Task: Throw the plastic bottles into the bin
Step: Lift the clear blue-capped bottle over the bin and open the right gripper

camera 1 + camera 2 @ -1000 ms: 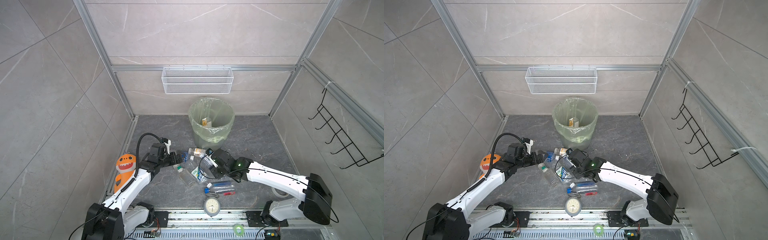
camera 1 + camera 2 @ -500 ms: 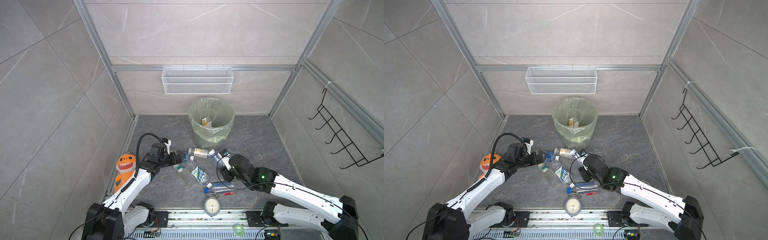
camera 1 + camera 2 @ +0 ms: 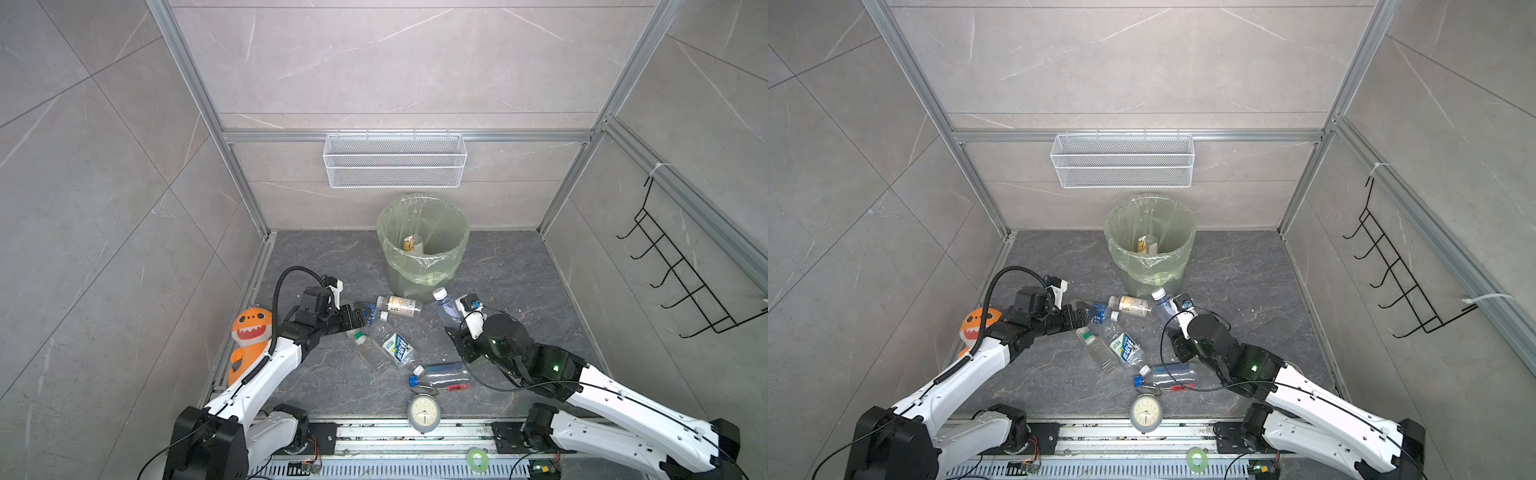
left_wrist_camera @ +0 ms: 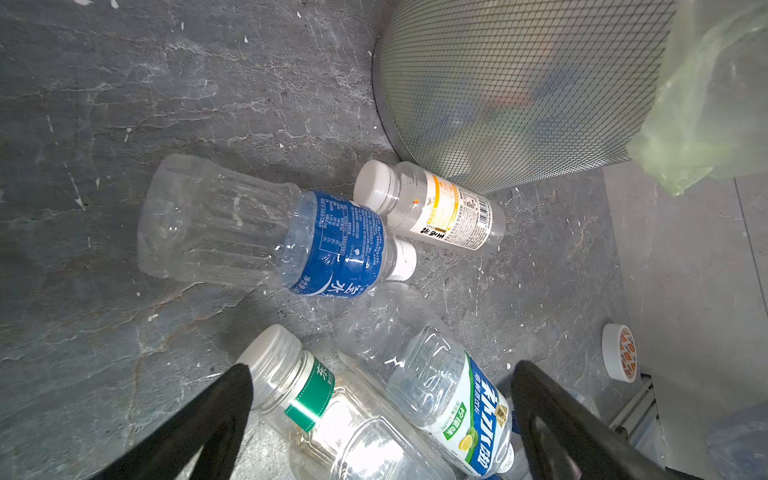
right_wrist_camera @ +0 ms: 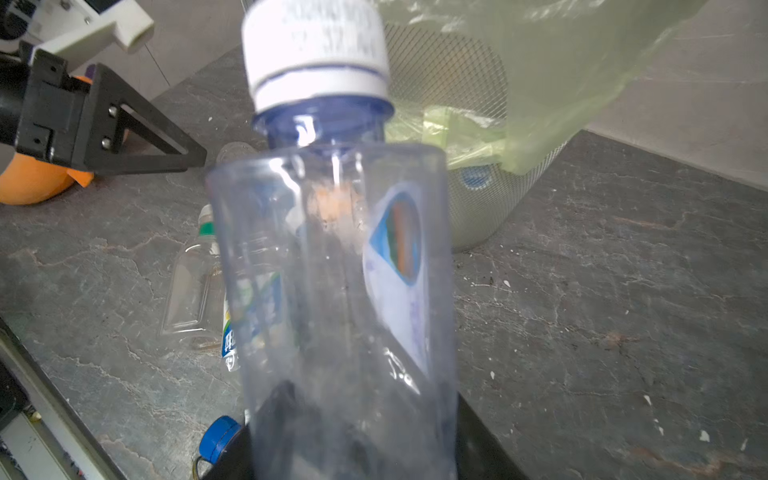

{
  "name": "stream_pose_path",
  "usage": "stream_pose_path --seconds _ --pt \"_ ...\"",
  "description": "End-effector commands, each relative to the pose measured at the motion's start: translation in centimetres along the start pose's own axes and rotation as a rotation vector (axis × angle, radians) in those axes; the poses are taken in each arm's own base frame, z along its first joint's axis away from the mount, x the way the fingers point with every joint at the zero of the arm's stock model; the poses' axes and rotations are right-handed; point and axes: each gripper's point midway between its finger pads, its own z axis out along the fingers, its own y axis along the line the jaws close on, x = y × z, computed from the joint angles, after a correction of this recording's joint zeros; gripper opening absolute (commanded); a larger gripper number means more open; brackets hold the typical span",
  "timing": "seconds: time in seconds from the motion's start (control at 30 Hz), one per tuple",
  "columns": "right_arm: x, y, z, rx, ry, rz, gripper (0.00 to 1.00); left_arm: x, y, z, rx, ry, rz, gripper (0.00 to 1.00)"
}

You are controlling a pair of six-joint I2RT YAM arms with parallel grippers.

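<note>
Dark grey veined stone floor (image 3: 324, 266), pale grey tiled walls (image 3: 395, 62) w/ alu frame (image 3: 270, 136); white wire mesh basket (image 3: 395, 161) on back wall. Round grey-green mesh bin (image 3: 401, 280) w/ light-green bag liner stands nr back. The right gripper (image 5: 374, 415) is clamped on a clear blue-tinted plastic bottle (image 3: 444, 305), white cap pointing twd bin, close by its base. The left gripper (image 4: 382, 382), jaws wide apart, sits low over loose clear plastic bottles (image 3: 390, 347) lying on floor in front of bin; labels blue, green, yellow.
</note>
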Motion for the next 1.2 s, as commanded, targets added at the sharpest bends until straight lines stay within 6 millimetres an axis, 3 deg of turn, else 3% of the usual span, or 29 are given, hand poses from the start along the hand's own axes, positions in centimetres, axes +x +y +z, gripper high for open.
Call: stream_pose_path --seconds 0.0,0.13,0.27,0.43,0.57,0.6,0.63,0.7,0.73,0.83,0.97,1.17 --pt "-1.7 -0.9 -1.2 0.042 -0.054 0.052 0.53 -0.6 -0.8 -0.5 0.023 -0.012 0.034 0.99" --pt "-4.3 -1.7 -2.6 0.088 -0.075 0.086 0.52 -0.6 -0.9 -0.5 0.026 -0.011 0.037 0.99" --pt "-8.3 -1.7 -3.7 0.111 -0.116 0.084 0.52 -0.6 -0.9 -0.6 0.028 -0.015 0.037 0.99" --pt "-16.1 -1.7 -3.4 0.173 -0.172 0.05 0.52 -0.6 -1.0 -0.7 0.034 -0.018 0.039 0.99" --pt "-23.8 -4.0 0.1 0.217 -0.202 0.098 0.53 -0.6 -1.1 -0.8 0.042 -0.024 0.036 0.99" --pt "-25.7 -5.1 1.3 0.225 -0.213 0.117 0.6 -0.6 -1.2 -0.8 0.046 -0.027 0.034 0.99" --pt "-27.2 -5.9 2.8 0.23 -0.207 0.129 0.75 -0.5 -1.2 -0.8 0.049 -0.029 0.031 0.99" --pt "-29.0 -7.1 5.1 0.241 -0.181 0.146 0.97 -0.4 -1.2 -1.0 0.054 -0.033 0.026 0.99" --pt "-29.9 -7.5 5.6 0.248 -0.183 0.157 0.99 -0.3 -1.2 -1.0 0.055 -0.034 0.023 0.99" --pt "-31.3 -8.0 6.1 0.266 -0.199 0.163 0.99 -0.1 -1.1 -1.3 0.054 -0.038 0.017 0.99" --pt "-32.5 -8.0 5.0 0.245 -0.242 0.169 0.99 0.0 -1.0 -1.6 0.046 -0.047 0.014 0.99" --pt "-31.5 -7.0 3.4 0.176 -0.251 0.165 0.99 0.3 -0.5 -1.5 0.02 -0.035 0.011 0.99"
